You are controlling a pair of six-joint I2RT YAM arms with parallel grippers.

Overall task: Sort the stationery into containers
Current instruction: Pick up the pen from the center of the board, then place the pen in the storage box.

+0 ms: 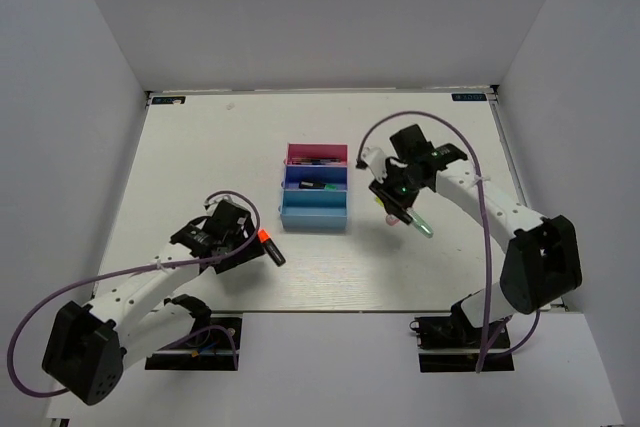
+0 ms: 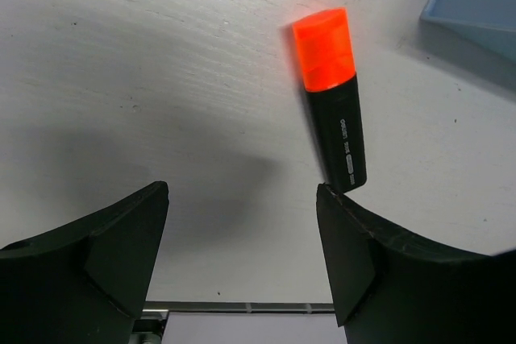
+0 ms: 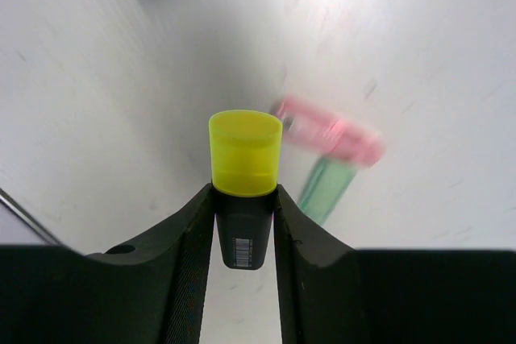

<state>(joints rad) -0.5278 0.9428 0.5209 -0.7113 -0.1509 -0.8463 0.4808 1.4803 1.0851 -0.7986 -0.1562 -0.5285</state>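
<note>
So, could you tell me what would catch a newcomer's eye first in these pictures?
The yellow-capped highlighter clamped in the right gripper, above a pink marker and a green marker on the table. Next, the orange-capped highlighter lying just ahead of the open left gripper, and the row of trays mid-table.

A white, faintly grained flat worktop (image 1: 200,147) sits boxed in by plain white panel walls (image 1: 60,97) on the left, far and right sides. Small black labels (image 1: 168,100) mark its two far corners.
</note>
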